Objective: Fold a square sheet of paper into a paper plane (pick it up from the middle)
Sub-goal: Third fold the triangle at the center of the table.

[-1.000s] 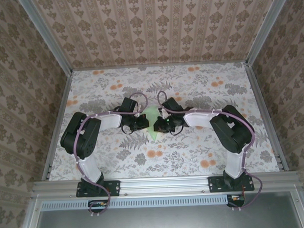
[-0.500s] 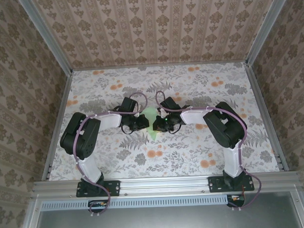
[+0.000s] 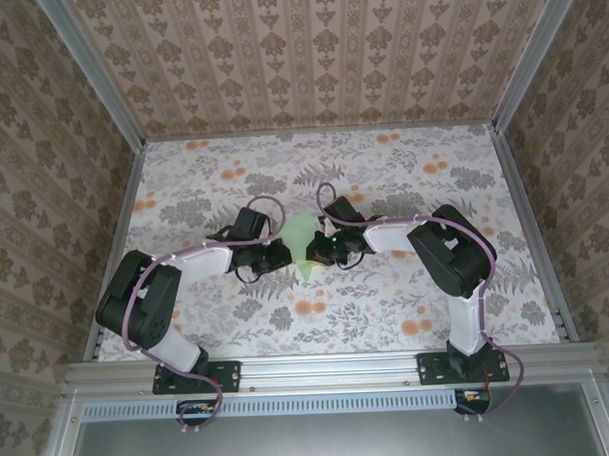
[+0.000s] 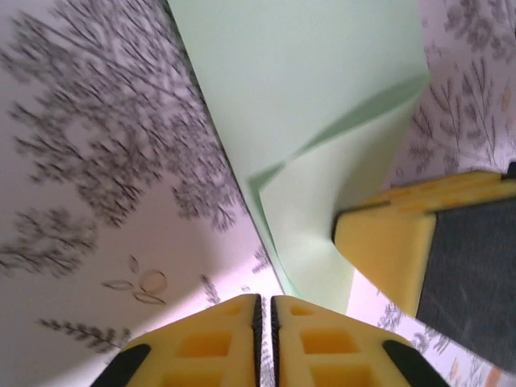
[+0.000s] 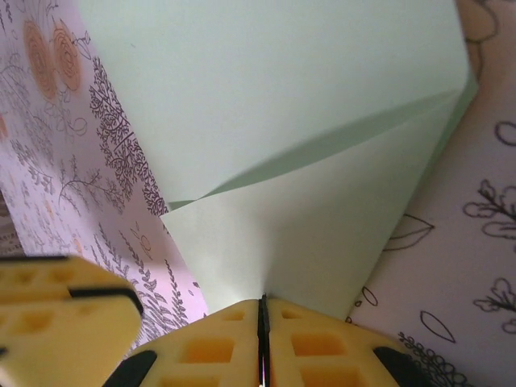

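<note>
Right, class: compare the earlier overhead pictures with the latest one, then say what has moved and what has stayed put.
The left arm swung its elbow outward and toward the near edge, the left tool keeping beside the pale green folded paper sheet. The right arm drew its elbow slightly inward. No visible grasp or release; paper sheet and right tool stayed put.

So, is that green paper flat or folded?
Folded. The green paper has a flap doubled over another layer; from above it looks narrow and pointed.
</note>
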Available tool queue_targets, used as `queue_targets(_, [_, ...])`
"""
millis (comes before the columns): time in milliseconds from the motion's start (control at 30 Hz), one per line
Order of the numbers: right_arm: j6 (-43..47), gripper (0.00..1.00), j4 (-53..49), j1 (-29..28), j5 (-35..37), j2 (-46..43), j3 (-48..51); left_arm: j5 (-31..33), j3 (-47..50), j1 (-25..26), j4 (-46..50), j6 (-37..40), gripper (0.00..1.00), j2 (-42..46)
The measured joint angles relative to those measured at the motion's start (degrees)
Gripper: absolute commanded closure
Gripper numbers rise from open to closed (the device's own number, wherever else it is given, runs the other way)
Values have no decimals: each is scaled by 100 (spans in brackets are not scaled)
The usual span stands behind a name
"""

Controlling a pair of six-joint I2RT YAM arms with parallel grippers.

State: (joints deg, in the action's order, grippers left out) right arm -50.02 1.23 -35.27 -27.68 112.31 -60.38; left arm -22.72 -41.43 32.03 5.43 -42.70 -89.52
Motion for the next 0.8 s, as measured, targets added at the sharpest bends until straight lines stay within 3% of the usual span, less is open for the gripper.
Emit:
queue_targets(400, [-612, 88, 352, -72, 28, -46, 173, -299, 103, 487, -511, -323, 98, -103])
queue_targets(800, [-234, 87, 223, -61, 22, -188, 173, -313, 81, 501, -503, -387, 100, -463])
